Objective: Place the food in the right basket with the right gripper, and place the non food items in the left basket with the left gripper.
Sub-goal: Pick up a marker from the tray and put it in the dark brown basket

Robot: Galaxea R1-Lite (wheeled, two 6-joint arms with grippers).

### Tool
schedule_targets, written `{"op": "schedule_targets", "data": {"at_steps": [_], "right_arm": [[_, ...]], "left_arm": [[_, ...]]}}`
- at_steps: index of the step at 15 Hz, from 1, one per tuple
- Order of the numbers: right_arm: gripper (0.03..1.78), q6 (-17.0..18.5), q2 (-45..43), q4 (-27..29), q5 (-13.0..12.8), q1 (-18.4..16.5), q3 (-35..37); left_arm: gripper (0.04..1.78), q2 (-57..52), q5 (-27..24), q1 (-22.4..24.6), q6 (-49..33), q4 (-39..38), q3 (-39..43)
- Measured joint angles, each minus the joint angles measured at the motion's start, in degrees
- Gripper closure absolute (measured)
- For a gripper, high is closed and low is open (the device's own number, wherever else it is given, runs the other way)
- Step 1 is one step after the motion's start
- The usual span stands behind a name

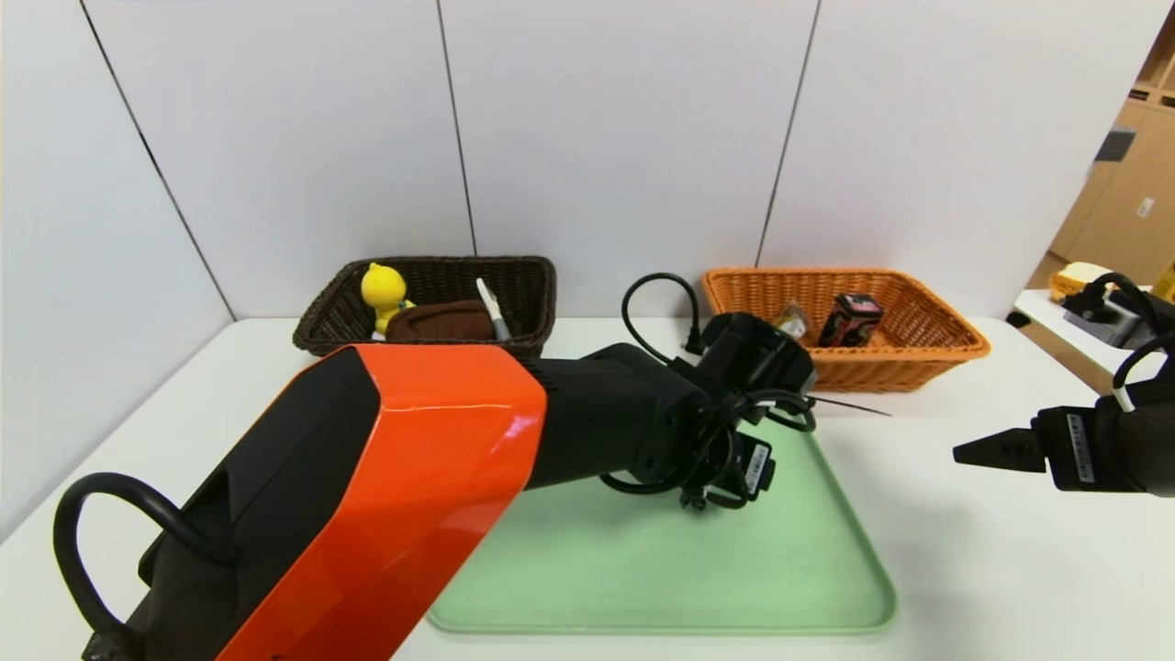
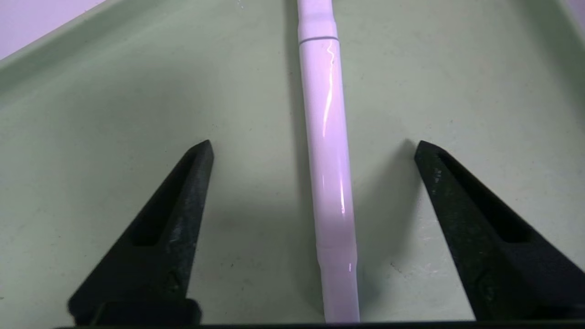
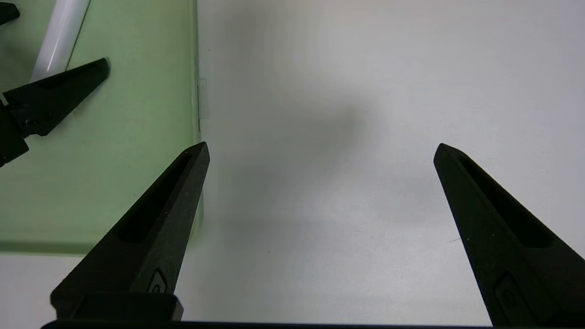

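Item: white pen (image 2: 328, 151), on the green tray (image 2: 114, 114). We judge it light, stiff, slick; grip mid-barrel. Left tool (image 2: 314, 146) straddles it, open, empty; right tool (image 3: 322, 148) open, idle.

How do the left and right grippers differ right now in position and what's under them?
The left gripper is down over the green plastic tray, its open jaws straddling a glossy white pen; the right gripper hangs beside the tray over the bare white table, with nothing between its jaws. Both are open and hold nothing.
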Motion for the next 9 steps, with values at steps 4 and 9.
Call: {"op": "schedule_targets", "data": {"at_steps": [4, 9], "right_arm": [[0.11, 0.0, -0.38, 0.06, 0.0, 0.09, 0.16], [0.11, 0.02, -1.02, 0.09, 0.05, 0.17, 0.46]], "left_arm": [[0.85, -0.04, 0.09, -0.06, -0.17, 0.04, 0.02], [1.65, -1.51, -1.13, -0.28, -0.88, 2.12, 0.13]]}}
